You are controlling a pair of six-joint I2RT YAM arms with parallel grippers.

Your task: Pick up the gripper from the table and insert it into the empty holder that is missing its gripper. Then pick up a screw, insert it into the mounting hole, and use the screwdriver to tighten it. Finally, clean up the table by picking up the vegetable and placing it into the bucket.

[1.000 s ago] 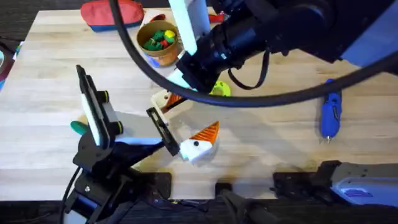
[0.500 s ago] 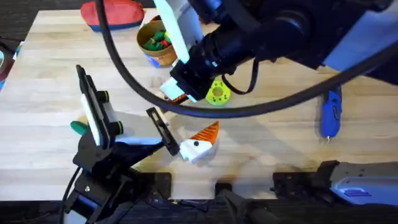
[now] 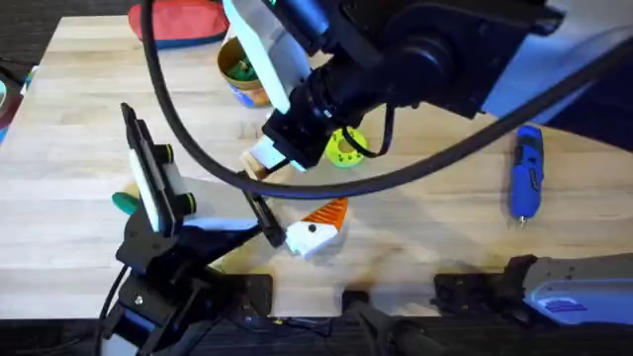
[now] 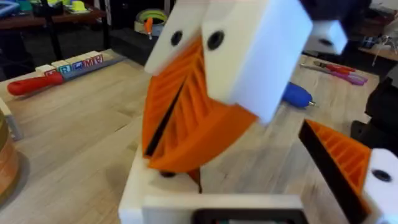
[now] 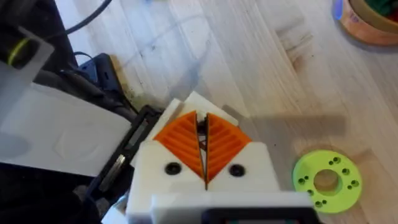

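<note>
You had 1 bucket [image 3: 240, 71] | 1 blue screwdriver [image 3: 525, 178] | 1 lime disc [image 3: 343, 150] | 1 red pouch [image 3: 178, 22] | 2 arms.

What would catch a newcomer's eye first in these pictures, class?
The big dark right arm sweeping across the table's middle, its claw with orange pads pressed together above a white gripper finger. Beside it lies a lime-green disc with holes. At the right edge lies the blue screwdriver.

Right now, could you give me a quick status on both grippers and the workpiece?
Right gripper shut, pads pinching something small and dark, unclear what. Left gripper beside the holder, open. Screwdriver lying untouched. Lime disc close under right arm.
</note>
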